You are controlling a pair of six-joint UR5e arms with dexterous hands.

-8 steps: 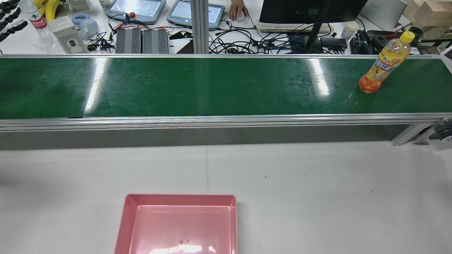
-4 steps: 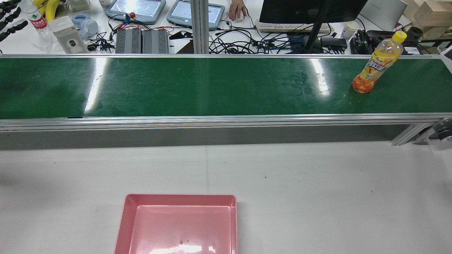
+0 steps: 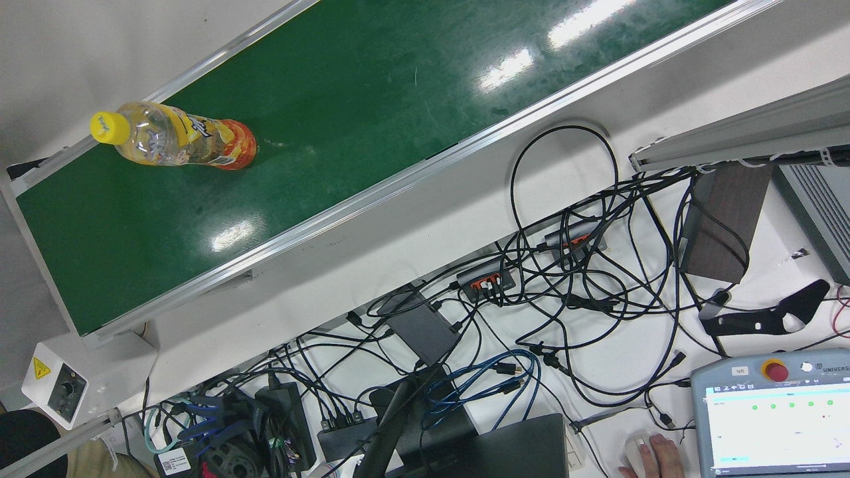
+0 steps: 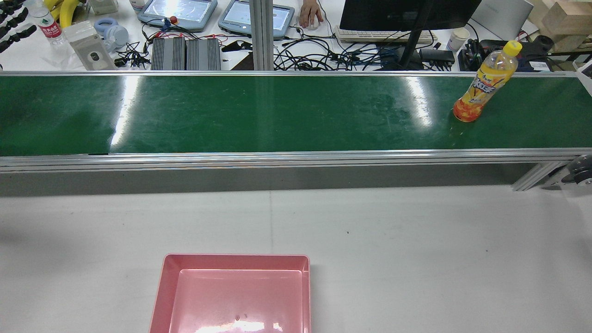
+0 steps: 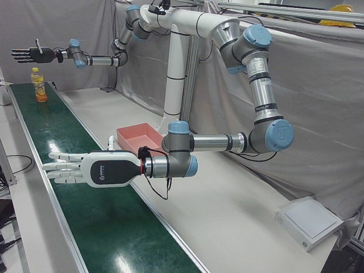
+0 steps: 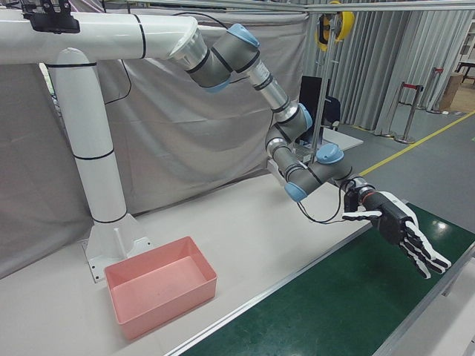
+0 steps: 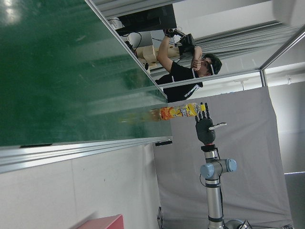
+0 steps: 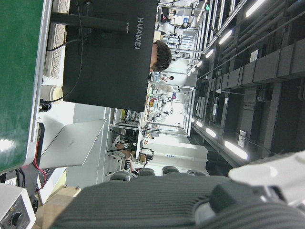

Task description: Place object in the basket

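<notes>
Green belt (image 4: 277, 113) carrying orange bottle (image 4: 483, 88) upright at frame right; pink basket (image 4: 236, 296) waiting bottom centre; left hand (image 5: 85, 169) and right hand (image 6: 404, 233) hovering, fingers spread wide.

Bottle (image 5: 38, 85) upright on belt (image 5: 85, 193), both hands open.

Bottle (image 4: 483, 83) upright on belt (image 4: 259, 113) far right, basket (image 4: 233, 296) nearer
</notes>
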